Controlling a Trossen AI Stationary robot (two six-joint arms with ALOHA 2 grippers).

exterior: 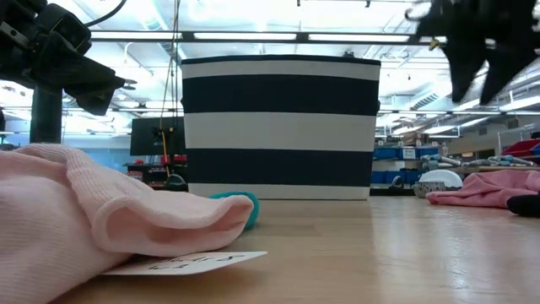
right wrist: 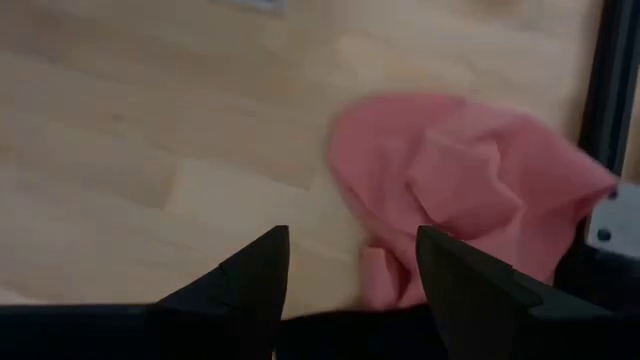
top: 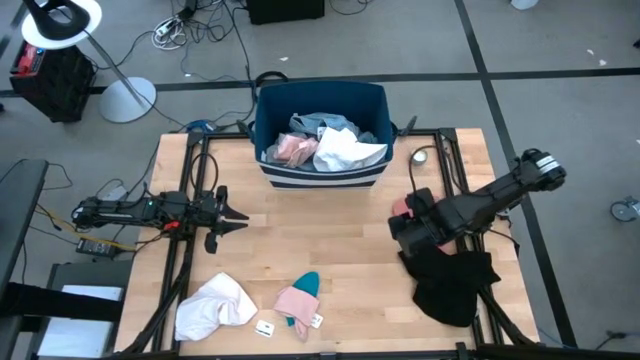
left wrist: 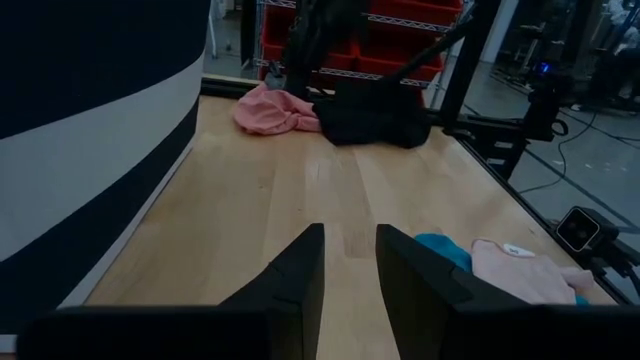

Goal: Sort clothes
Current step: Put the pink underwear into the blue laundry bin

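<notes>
Right fingers (right wrist: 350, 265) spread above salmon garment (right wrist: 470, 190), near table edge (right wrist: 610, 90).

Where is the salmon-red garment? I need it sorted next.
In the high view the salmon-red garment lies on the table's right side, beside the black garment, under the right tool, which is open.

— Classification of premises?

— Robotics lab or workshop. A wooden table (top: 330, 240) stands on a grey floor with loose cables (top: 200, 25) and a lamp stand (top: 115, 85).

— Supporting evidence?

— Long ceiling strip lights (exterior: 253, 36), shelving with red storage bins (left wrist: 400, 40), blue crates (exterior: 405, 160), and a monitor (exterior: 152, 135) behind the table.
</notes>
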